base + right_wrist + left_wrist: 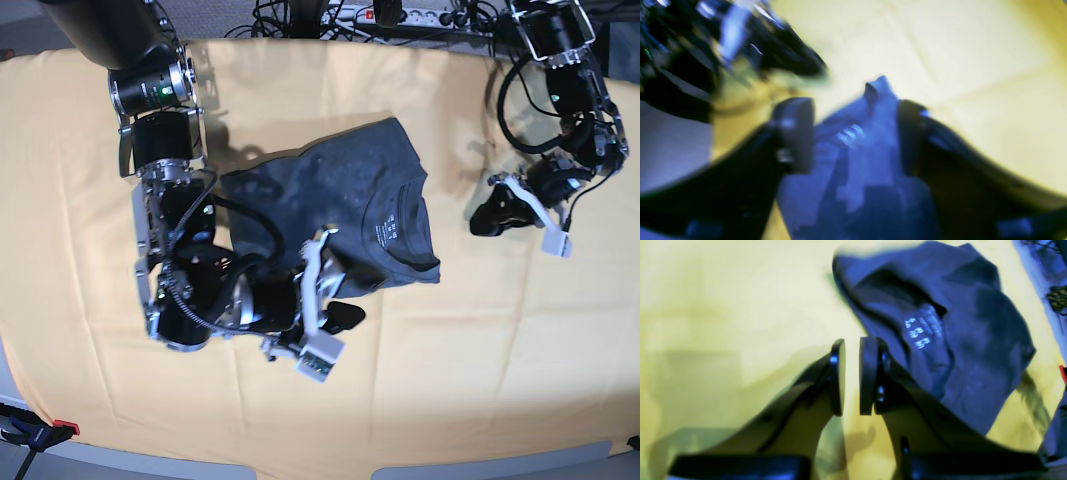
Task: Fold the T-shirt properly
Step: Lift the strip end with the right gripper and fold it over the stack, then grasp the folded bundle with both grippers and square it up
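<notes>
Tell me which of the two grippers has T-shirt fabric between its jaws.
The right gripper: the dark T-shirt bunches between its jaws. The left gripper has nothing between its narrowly parted jaws and sits beside the shirt over the yellow-orange cloth.

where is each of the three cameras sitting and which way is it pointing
Left wrist: sits on the left arm, looks along its fingers, a narrow gap between them, at the yellow cloth, with the T-shirt beyond.
Right wrist: sits on the right arm, blurred, looks past its fingers, which straddle the T-shirt.
Base: sits overhead, looks down on the cloth, T-shirt, right gripper at the shirt's edge, and left gripper apart from it.
Shared: both wrist views show the neck label print.
</notes>
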{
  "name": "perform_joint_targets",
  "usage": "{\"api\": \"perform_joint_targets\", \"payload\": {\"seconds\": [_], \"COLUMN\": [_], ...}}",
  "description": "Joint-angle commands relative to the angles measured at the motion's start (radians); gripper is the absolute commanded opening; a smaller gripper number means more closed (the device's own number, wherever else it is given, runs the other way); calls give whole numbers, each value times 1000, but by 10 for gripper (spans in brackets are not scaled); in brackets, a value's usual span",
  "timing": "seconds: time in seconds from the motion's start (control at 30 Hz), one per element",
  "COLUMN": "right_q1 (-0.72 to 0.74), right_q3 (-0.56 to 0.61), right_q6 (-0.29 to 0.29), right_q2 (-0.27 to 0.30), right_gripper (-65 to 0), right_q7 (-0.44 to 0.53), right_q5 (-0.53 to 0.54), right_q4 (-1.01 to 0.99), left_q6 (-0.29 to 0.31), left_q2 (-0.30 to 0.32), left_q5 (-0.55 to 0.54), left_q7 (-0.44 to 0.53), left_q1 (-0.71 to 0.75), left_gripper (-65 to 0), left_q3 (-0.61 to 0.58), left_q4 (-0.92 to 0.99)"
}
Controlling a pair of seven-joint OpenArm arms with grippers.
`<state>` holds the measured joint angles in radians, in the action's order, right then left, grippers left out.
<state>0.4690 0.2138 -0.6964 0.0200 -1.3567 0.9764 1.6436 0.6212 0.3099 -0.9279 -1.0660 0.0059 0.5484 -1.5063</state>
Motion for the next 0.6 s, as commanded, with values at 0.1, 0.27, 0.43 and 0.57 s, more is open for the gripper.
{"api": "perform_joint_targets", "payload": {"seconds": [0.1, 0.27, 0.43, 0.57], "right_q1": [22, -33, -2, 59], "right_q3": [-69, -66, -6, 48], "right_q6": [-2, -2, -2, -2], "right_q2": [68, 112, 114, 113], "right_gripper": [-650, -650, -650, -650], "right_q7": [58, 302, 452, 468], "right_q5": [29, -187, -355, -410], "right_q4": [17, -18, -192, -332], "left_q6": [6, 55, 77, 77], "left_q2": [60, 77, 69, 69], "left_q5": [-85, -410, -522, -460], "left_q7": [4, -148, -266, -277], "left_q1": [-17, -22, -38, -34], "left_gripper": [-650, -650, -650, -650], "left_q3": [3, -1, -80, -229], "left_q4": [-18, -19, -63, -163]}}
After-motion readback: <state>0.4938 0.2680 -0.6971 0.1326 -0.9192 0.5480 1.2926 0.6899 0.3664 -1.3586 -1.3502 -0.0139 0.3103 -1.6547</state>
